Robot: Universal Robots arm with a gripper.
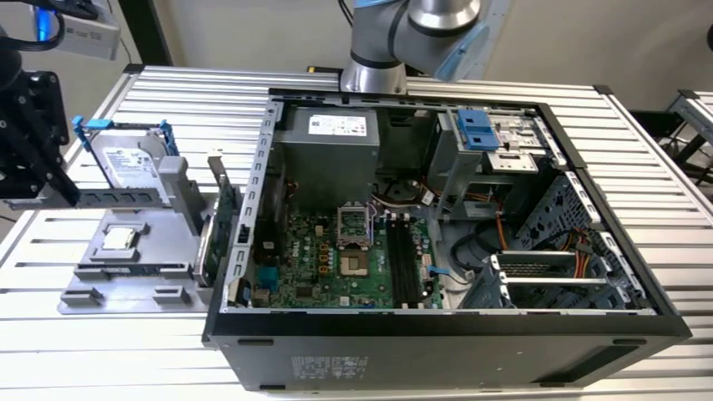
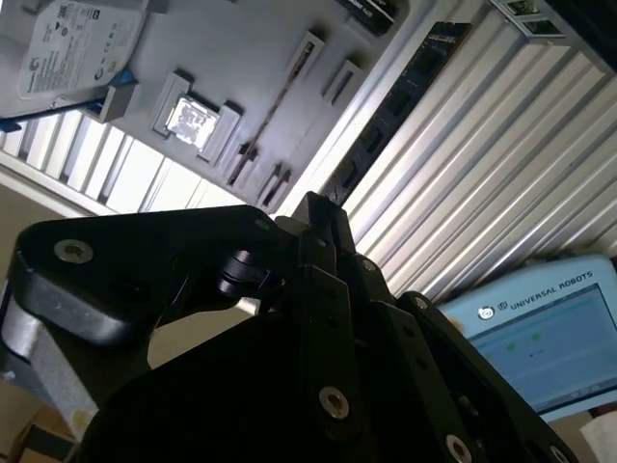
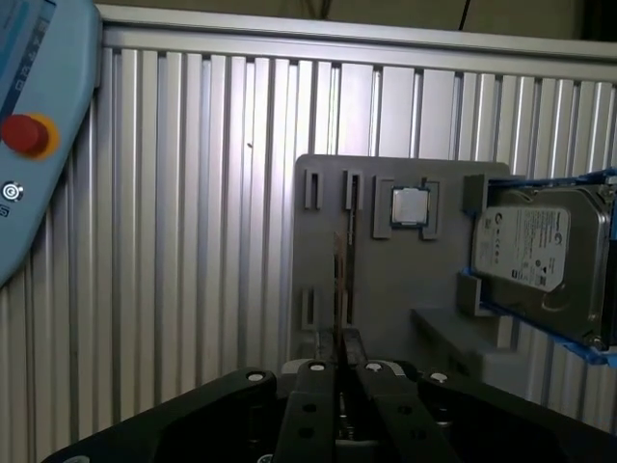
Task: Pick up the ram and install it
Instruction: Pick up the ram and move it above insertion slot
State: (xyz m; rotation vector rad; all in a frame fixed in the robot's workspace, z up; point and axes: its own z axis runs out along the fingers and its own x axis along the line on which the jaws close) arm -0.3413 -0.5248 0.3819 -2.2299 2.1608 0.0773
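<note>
The ram (image 3: 339, 280) is held on its thin edge above a grey holder (image 3: 386, 309), which lies flat on the ribbed metal worktop (image 3: 193, 241). In the first wrist view the stick shows as a narrow line running above the holder, between small empty slots. It is lifted; the hand grips it.

The hand (image 3: 339, 374) hangs above the holder, in line with the ram's length, and the stick's near end runs in between its fingertips in that view. Its two black fingers (image 3: 310, 378) are drawn together with only a thin slit between them, and they hold the ram. In the exterior view the hand's black body is at the exterior view's left edge, raised well clear of the holder.

On the holder, a square silver processor chip (image 3: 410, 205) lies in its own recess. Past the chip, a silver hard drive (image 3: 540, 251) in a blue frame leans tilted at the holder's end.

In the exterior view the open computer case (image 1: 446, 334) lies on its side on the worktop, just beside the holder on the exterior view's right. A green expansion card (image 1: 226, 219) stands upright between the two. Inside the case the green motherboard (image 1: 323, 267) faces up, and its long black slots (image 1: 403, 259) are bare. A pale blue control tablet (image 3: 39, 125) with a red button rests on the worktop, well apart from the holder.
</note>
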